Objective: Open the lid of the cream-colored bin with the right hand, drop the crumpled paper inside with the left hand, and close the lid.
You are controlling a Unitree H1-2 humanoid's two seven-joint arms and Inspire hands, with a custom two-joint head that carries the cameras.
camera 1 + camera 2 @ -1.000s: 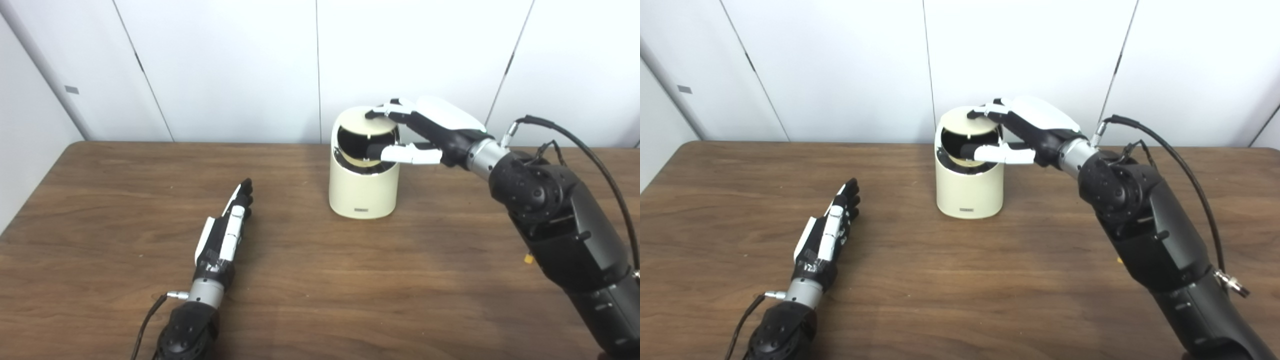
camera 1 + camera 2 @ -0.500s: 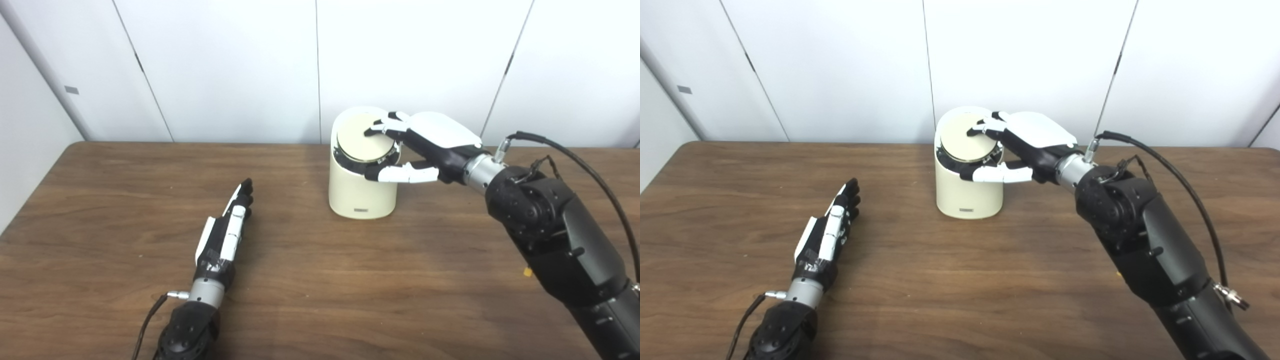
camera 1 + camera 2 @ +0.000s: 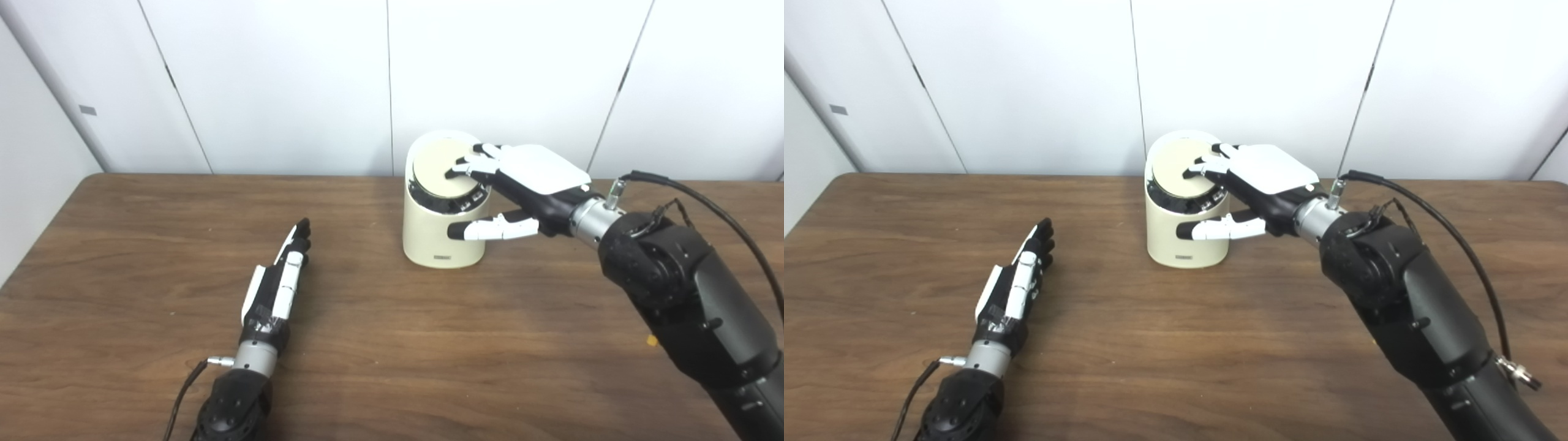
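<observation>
Fingers (image 3: 460, 166) of the right hand (image 3: 520, 187) rest spread on the bin's (image 3: 442, 236) shut lid (image 3: 442, 174), gripping nothing; left hand (image 3: 278, 283) hovers flat, open, empty above the bench (image 3: 392, 343).

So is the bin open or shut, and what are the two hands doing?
bin: upright on the table
lid: shut
right hand: open, fingertips resting on the lid
left hand: open, held above the table, empty
</observation>
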